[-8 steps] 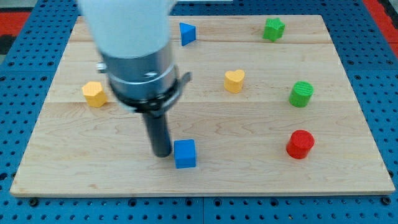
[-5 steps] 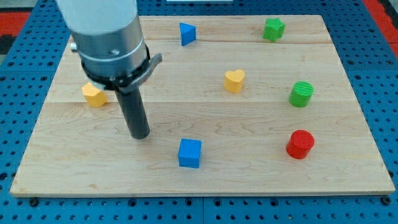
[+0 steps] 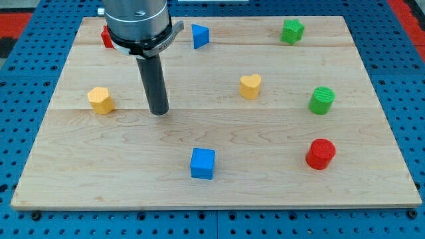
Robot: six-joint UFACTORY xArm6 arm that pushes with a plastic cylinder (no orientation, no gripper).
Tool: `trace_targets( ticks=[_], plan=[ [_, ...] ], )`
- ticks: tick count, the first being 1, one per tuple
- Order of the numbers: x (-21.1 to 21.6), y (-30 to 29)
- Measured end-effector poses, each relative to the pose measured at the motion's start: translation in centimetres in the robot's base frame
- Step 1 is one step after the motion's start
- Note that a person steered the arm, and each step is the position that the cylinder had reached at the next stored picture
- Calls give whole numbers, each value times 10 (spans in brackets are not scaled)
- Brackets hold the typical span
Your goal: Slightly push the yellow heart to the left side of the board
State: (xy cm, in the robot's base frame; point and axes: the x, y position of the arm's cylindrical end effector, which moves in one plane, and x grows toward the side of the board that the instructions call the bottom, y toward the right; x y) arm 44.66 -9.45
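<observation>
The yellow heart [image 3: 250,86] lies a little right of the board's middle, towards the view's top. My tip [image 3: 159,111] rests on the board well to the heart's left, with bare wood between them. It stands to the right of a yellow block [image 3: 100,100] near the left edge, apart from it. The arm's body [image 3: 138,20] rises above the tip at the view's top.
A blue cube [image 3: 202,163] lies below the tip, towards the bottom. A blue triangle [image 3: 199,35] and a partly hidden red block [image 3: 105,36] sit near the top. A green block [image 3: 291,30], a green cylinder [image 3: 321,100] and a red cylinder [image 3: 321,154] lie on the right.
My tip has moved from beside the blue cube up towards the view's top, ending right of the yellow block. The blue cube shifted slightly right early on. The heart has not moved.
</observation>
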Motion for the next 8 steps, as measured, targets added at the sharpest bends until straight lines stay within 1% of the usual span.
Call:
trace_targets(
  ticks=[1,2,3,4,5,6,7,8],
  plan=[
    [0,0],
    [-18,12],
    [-55,13],
    [-120,87],
    [-115,159],
    [-79,200],
    [-30,159],
    [-15,73]
  ],
)
